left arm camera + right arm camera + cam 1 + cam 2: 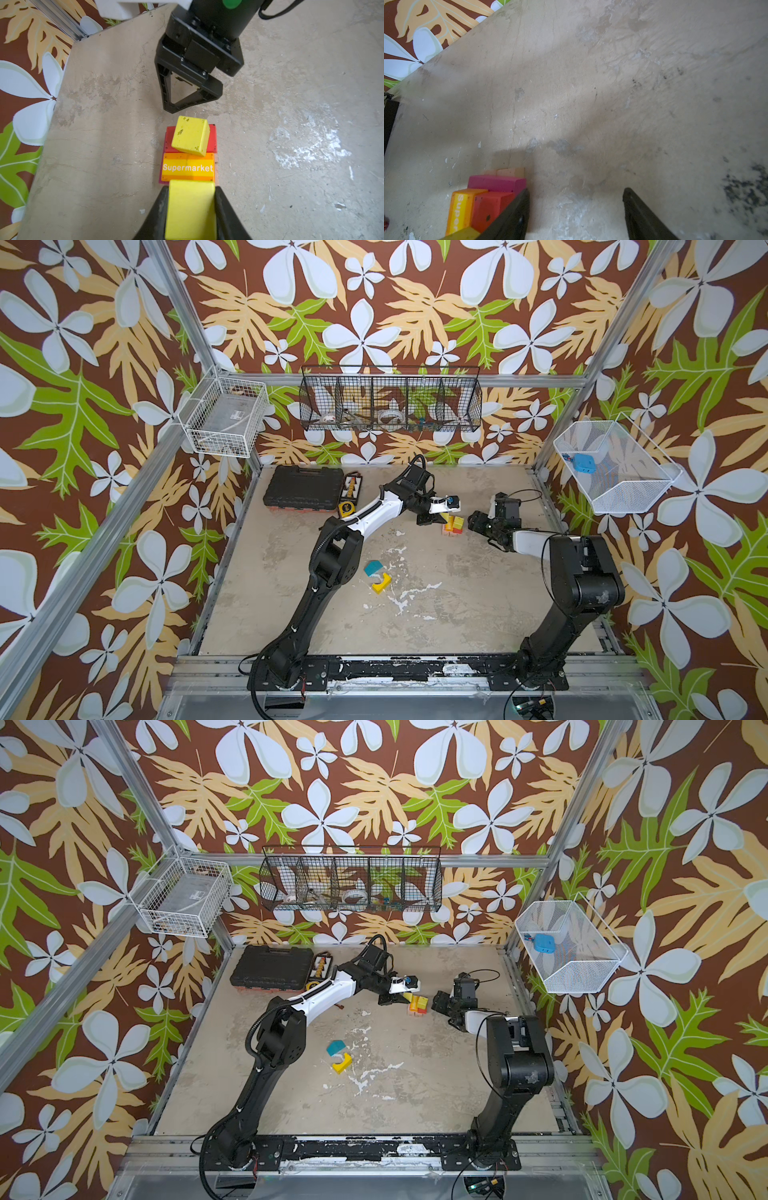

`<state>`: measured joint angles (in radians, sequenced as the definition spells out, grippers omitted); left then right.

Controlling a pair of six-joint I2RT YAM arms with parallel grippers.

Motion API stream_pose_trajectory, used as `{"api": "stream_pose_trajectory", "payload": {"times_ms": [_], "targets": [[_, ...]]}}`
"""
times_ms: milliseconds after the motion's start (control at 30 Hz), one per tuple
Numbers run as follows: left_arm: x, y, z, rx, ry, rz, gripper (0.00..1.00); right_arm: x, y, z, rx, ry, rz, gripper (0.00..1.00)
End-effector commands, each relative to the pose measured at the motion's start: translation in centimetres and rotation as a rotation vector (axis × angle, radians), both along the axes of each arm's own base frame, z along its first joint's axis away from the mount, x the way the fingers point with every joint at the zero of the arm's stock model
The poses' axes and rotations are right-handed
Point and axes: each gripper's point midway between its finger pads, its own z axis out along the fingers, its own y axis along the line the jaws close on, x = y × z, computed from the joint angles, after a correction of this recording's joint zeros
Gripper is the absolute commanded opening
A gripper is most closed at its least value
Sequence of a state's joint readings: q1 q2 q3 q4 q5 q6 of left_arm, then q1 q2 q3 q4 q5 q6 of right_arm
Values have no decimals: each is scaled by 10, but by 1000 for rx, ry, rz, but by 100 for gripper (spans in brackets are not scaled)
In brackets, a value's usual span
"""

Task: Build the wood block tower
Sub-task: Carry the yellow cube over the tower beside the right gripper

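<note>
Tower (188, 167) separates right tool (576, 190) from left tool (190, 187) clamping yellow block (190, 212).

Clutter on the worn tabletop (457, 614) and the walls
A shut black tool case (303, 491) lies in the far left corner, with a small open bit case (352, 486) just beside it and a yellow tape measure (345, 509) at that case's near end; a white wire basket (216, 443) hangs left, a long black wire basket (461, 406) at the back, and a white mesh basket (631, 493) holding a blue object (584, 463) hangs right
</note>
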<state>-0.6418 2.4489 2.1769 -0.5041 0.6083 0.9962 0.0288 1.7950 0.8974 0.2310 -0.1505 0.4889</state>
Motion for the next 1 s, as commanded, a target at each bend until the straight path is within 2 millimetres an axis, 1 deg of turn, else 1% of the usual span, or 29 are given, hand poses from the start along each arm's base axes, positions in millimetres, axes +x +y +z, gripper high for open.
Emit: {"api": "stream_pose_trajectory", "payload": {"times_ms": [0, 267, 500, 967], "targets": [[-5, -3, 1, -22, 35, -23, 0, 2, 0, 4, -11, -13, 5, 71], [-4, -13, -9, -31, 46, -23, 0, 1, 0, 3, -9, -11, 7, 71], [-3, -20, -11, -42, 41, -23, 0, 1, 1, 3, -9, -12, 9, 71], [4, -24, -15, -51, 25, -3, 0, 1, 2, 4, -6, -14, 16, 71]]}}
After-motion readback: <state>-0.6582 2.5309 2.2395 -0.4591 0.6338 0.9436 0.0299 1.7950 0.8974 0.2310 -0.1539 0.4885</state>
